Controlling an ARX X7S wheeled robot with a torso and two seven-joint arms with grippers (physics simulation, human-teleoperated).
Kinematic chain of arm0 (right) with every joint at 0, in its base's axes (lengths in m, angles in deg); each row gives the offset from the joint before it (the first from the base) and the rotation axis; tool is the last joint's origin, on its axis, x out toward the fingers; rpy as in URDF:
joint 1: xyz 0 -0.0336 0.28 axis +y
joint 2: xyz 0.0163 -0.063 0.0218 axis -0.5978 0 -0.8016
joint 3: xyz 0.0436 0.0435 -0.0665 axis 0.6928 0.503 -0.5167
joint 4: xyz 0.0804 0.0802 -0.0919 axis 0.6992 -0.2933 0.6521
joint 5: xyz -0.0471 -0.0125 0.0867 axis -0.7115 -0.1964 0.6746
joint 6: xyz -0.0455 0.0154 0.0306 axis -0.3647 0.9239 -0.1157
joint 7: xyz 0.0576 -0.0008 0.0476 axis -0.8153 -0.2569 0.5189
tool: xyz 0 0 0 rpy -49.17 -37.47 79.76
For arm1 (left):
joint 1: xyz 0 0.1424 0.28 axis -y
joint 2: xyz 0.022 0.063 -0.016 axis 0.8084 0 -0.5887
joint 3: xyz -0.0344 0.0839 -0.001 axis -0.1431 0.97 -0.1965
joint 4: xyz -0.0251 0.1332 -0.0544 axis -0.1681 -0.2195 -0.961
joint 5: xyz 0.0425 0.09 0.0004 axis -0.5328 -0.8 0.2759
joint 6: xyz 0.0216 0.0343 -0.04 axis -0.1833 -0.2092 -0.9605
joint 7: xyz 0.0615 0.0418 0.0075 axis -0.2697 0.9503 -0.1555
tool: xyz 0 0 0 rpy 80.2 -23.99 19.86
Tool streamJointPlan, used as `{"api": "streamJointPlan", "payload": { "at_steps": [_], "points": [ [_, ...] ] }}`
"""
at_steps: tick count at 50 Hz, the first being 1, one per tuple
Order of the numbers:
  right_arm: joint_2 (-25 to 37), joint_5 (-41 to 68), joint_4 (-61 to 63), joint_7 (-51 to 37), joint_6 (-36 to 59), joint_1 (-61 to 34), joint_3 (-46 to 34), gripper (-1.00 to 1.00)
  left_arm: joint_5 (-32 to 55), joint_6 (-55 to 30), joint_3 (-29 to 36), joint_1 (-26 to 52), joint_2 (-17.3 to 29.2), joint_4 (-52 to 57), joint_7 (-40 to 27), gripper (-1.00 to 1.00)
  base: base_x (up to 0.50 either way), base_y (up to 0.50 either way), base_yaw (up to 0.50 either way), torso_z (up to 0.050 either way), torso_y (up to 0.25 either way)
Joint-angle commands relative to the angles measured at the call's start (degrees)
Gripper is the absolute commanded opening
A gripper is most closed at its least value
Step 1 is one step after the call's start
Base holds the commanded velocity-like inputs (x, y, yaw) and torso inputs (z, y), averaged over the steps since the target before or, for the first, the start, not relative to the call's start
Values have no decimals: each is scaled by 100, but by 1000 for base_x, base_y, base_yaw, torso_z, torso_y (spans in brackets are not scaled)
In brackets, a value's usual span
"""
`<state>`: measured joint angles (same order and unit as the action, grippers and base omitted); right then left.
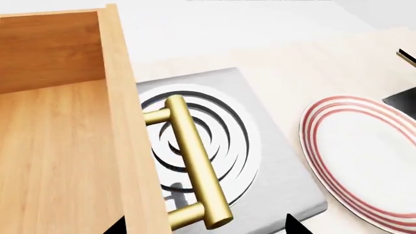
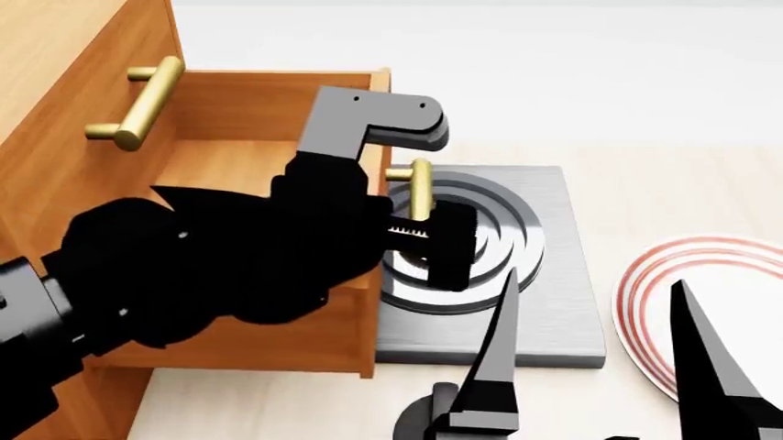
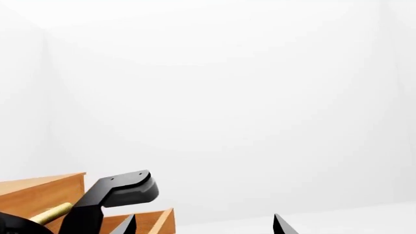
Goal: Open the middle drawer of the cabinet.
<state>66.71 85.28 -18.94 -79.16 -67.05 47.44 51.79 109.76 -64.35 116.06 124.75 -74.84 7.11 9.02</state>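
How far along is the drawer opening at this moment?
Mostly done: the middle drawer is pulled well out of the cabinet, its front overhanging the stove plate. The left gripper straddles its handle, jaws apart. The right gripper is idle.

a bare simulated kitchen corner: a grey stove plate (image 2: 538, 275) with coil rings, a red-striped plate (image 1: 364, 156) and a wooden cabinet (image 2: 61, 110) share a pale surface (image 1: 312, 63), with blank white walls behind.

Bright, even, sharp renders; faint shadows.
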Motion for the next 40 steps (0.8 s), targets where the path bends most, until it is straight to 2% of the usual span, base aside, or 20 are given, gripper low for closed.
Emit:
{"api": "streamJointPlan", "payload": {
  "at_steps": [1, 17, 32, 40],
  "points": [
    [-2, -12, -14, 0, -7, -13, -26, 100, 748, 123, 55, -155, -109, 476, 194, 100, 0, 0, 0, 0, 0],
    [19, -18, -5, -14, -20, -2, -42, 100, 512, 689, 39, -30, -109, 998, 816, 100, 0, 0, -1, 0, 0],
    [33, -8, 13, -42, 5, -25, -62, 100, 452, 862, 37, -2, -109, 1059, 979, 100, 0, -1, -5, -1, 0],
    [34, -23, 6, -51, 7, -36, -78, 100, 147, 1088, 25, -3, -109, 1058, 1080, 100, 2, -3, -8, 0, 0]
  ]
}}
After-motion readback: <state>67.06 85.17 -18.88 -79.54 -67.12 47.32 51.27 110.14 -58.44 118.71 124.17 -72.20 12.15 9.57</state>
